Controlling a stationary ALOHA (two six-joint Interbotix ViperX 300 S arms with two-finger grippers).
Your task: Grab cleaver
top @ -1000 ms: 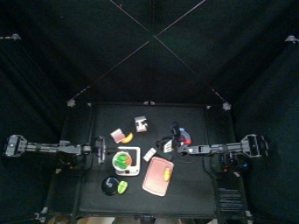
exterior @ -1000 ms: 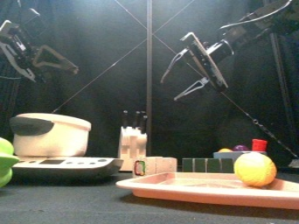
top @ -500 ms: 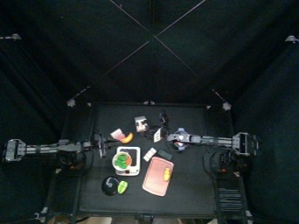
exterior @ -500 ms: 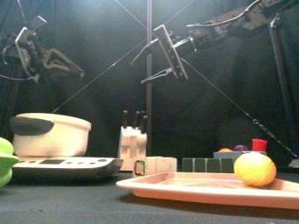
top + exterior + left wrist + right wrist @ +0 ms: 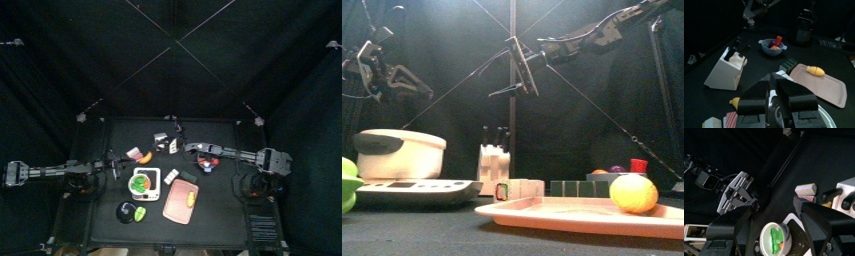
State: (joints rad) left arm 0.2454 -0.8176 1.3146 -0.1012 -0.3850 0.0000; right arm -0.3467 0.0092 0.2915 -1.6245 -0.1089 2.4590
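Observation:
I cannot pick out the cleaver by itself. Dark handles [image 5: 496, 133] stick up from a white knife block [image 5: 493, 162] at the table's back middle [image 5: 162, 142], also in the left wrist view [image 5: 725, 70]. My right gripper [image 5: 516, 66] hangs high above that block with its jaws spread wide and empty [image 5: 774, 208]; from above it lies just right of the block [image 5: 171, 127]. My left gripper [image 5: 398, 80] hovers high at the left [image 5: 112, 173], jaws a little apart with nothing between them [image 5: 776, 90].
A pink board [image 5: 178, 205] carrying a lemon [image 5: 633, 193] lies front right. A white-framed green-and-red item [image 5: 143, 183] sits left of it, with a white pot [image 5: 398, 155] on a scale. A bowl [image 5: 773, 46] of small things stands right of the block.
The right arm has swung leftward across the table to above the knife block, its jaws still wide. The left gripper's jaws have parted and it has moved slightly at the same height.

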